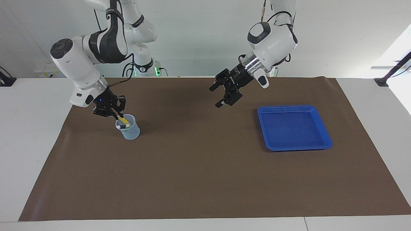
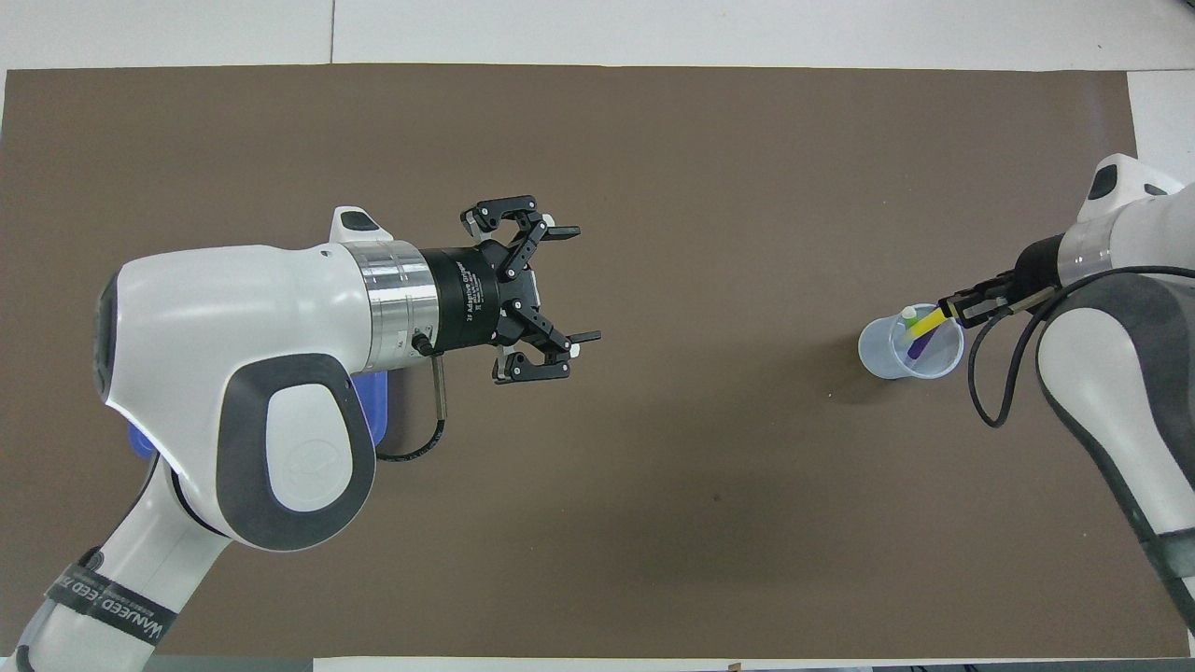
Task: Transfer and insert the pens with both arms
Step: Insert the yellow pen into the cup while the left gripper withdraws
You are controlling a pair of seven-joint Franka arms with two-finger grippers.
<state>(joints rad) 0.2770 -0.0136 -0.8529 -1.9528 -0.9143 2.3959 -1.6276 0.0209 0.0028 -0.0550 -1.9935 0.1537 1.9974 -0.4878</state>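
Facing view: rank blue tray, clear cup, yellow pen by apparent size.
1. blue tray, by far the largest.
2. clear cup, toward the right arm's end.
3. yellow pen, smallest as seen; the right gripper holds it with its lower end in the cup, so part is hidden.

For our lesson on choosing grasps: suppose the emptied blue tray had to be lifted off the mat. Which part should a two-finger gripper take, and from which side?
Probably the raised rim of the blue tray, taken from above. The tray lies flat on the brown mat, so only its thin upright rim fits between two fingers. The open left gripper hangs over the mat nearest it.
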